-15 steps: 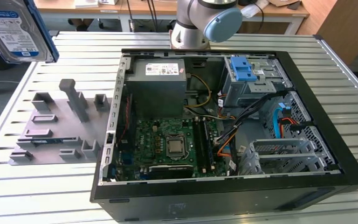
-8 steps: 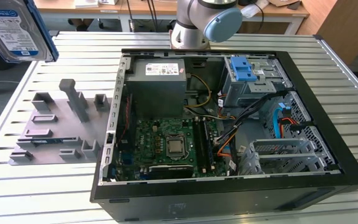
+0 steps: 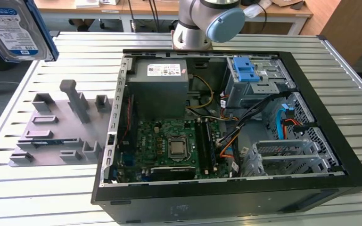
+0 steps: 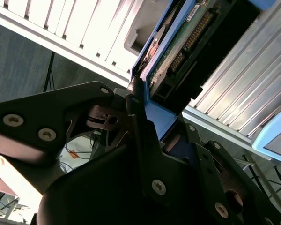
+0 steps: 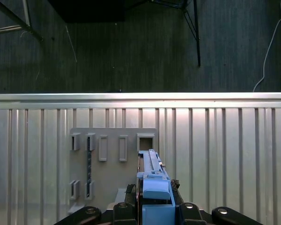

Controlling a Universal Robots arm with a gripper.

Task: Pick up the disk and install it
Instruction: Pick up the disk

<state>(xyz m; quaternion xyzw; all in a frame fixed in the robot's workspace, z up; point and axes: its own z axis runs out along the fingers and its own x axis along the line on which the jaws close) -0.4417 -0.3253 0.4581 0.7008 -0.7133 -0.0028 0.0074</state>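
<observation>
Slatted silver metal desk (image 3: pixel 49 197), ribs running lengthwise; same desk (image 5: pixel 234 150) in the first wrist view. Toward the exterior view's left a flat grey fixture plate (image 3: pixel 55 134) lies on it, with upright posts and slot holders; the plate (image 5: pixel 113 173) is also in the first wrist view. Just beside it, toward the exterior view's right, sits an open black computer case (image 3: pixel 218 200), side panel off, boards exposed.

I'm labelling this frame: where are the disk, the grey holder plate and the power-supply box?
the disk (image 3: pixel 8 23), exterior view, its white-and-blue label.
the grey holder plate (image 3: pixel 58 128), exterior view, its flat base.
the power-supply box (image 3: pixel 159 96), exterior view, its grey face.
</observation>
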